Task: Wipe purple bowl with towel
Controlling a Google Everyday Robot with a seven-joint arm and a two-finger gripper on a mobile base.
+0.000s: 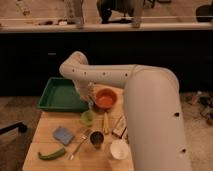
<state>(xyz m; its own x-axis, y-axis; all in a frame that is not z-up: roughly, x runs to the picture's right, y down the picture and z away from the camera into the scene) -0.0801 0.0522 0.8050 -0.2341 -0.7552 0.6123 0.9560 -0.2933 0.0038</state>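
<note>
Dark cabinet fronts run behind the wooden table (37, 150), with a pale counter (100, 27) along their top and grey floor showing off the table's left edge.

Camera view: my arm (150, 100) comes in from the right, bends high over the far side of the table and drops down. It blocks the right edge of the table. My gripper (90, 100) hangs at the right rim of the green tray (60, 95), in the narrow gap between that tray and the orange bowl (106, 98). Whether it is released or clenched I cannot tell.

The purple bowl does not show; the right side of the table is hidden behind my arm.

The towel (63, 135) lies flat on the left front part of the table, well apart from my gripper. It has bare wood on all its sides, the widest stretch between it and the tray. The green pepper (51, 154) lies in front of it, close to the front left edge. A fork (79, 144) lies slanted just to the towel's right, beside a dark cup (96, 139). A light green cup (88, 118) stands just below my gripper. The white cup (119, 149) stands near the front edge, close against my arm. The tray fills the far left corner, its left rim at the table's edge.
</note>
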